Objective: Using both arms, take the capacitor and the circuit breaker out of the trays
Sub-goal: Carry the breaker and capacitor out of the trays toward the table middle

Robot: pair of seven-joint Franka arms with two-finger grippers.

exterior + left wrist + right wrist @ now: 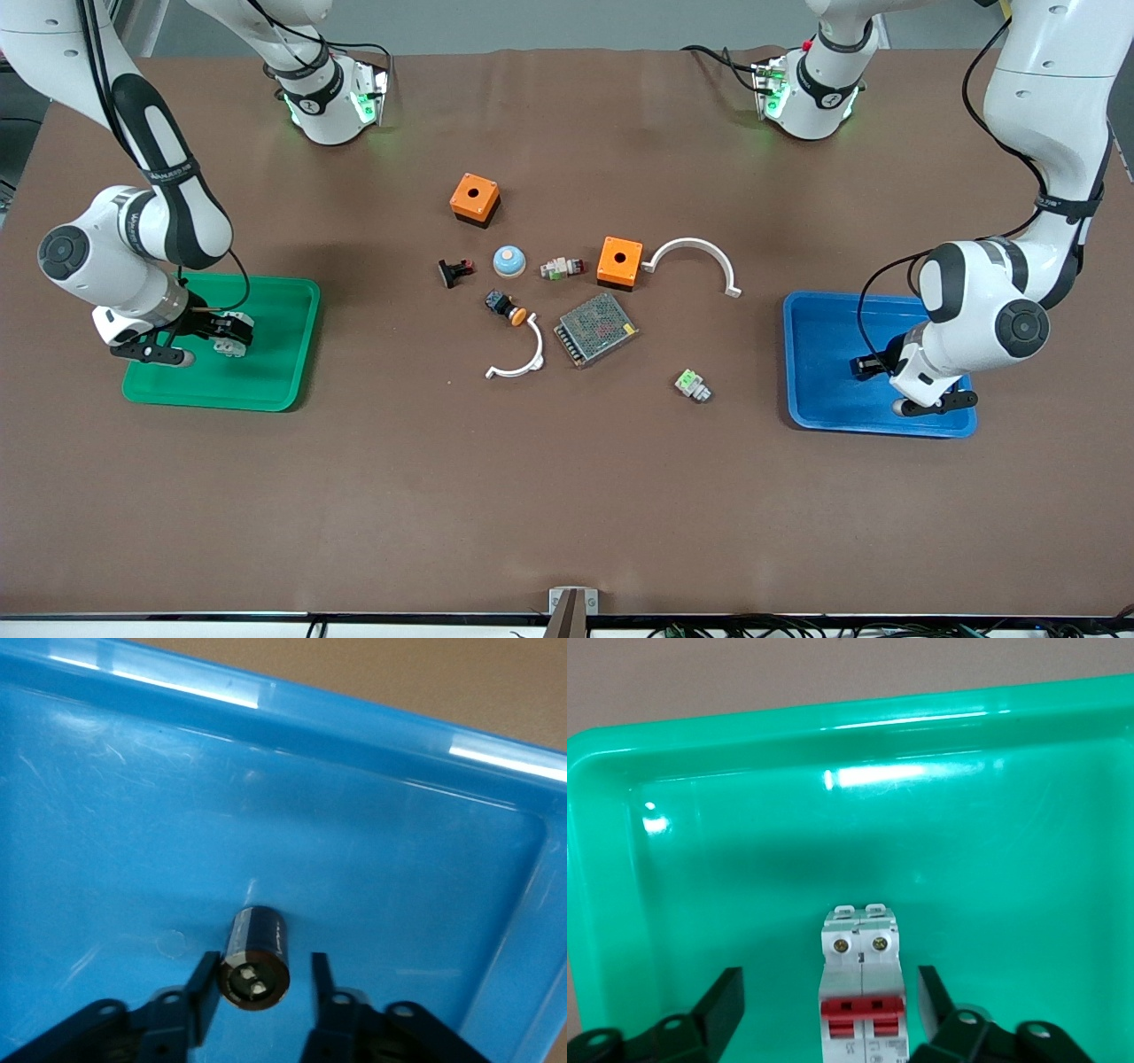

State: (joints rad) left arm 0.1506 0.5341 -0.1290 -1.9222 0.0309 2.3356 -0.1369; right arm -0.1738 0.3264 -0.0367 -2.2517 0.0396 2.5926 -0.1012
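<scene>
The capacitor (255, 957), a small black cylinder with two light dots on its end, lies on the floor of the blue tray (354, 718). My left gripper (263, 979) is low in the blue tray (824, 354) with its jaws open either side of the capacitor. The breaker (862, 992), white-grey with red levers, lies in the green tray (788, 815). My right gripper (830, 988) is open around it, with a gap on both sides. In the front view the right gripper (226, 341) is low in the green tray (266, 372) and the left gripper (873, 365) is in the blue one.
In the middle of the table lie two orange boxes (475, 198) (619, 261), a mesh-covered box (596, 329), two white arcs (695, 261) (518, 359), a black push-button (505, 307), a black clip (454, 271), a blue dome (509, 260) and a green-topped part (692, 385).
</scene>
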